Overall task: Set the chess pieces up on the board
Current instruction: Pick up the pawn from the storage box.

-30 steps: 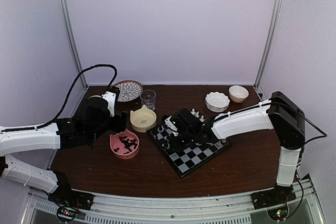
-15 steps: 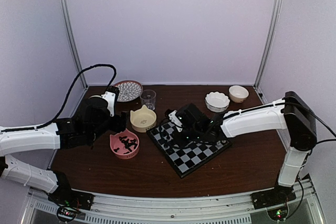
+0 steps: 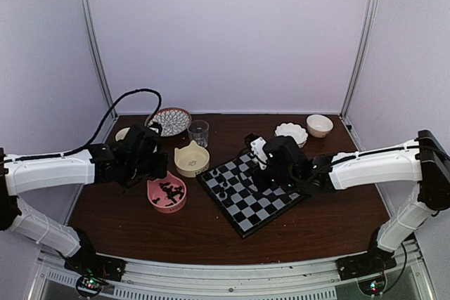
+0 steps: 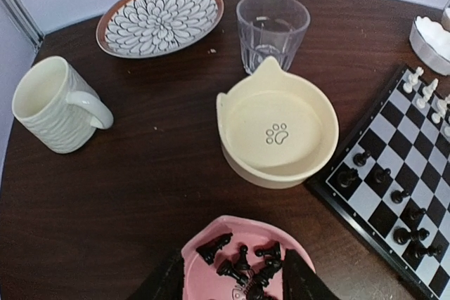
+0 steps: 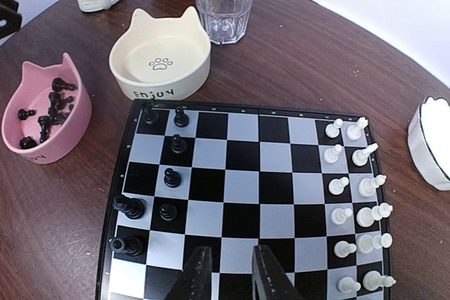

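R gripper [image 5: 232, 254] has backed off the black end of the board [image 5: 242, 128] in the last sec. It now hangs over the middle of the board, midway btwn the two camps, jaws slightly apart w/ nothing btwn them, so it's released, prob. after setting a man down. Placed black chessmen [image 5: 171, 177] stand ahead-left of its jaws, white chessmen [image 5: 349, 212] ahead-right. Meanwhile L gripper [image 4: 235, 266] has swung in over the pink bowl [image 4: 242, 223] & narrowed. Its fingers straddle the heap of remaining black chessmen directly below, still apart, nothing clamped as far as visible. Board sits ahead-right of L jaws. Meaning: next pick looks like L's. Black side only part filled, plenty left in bowl.
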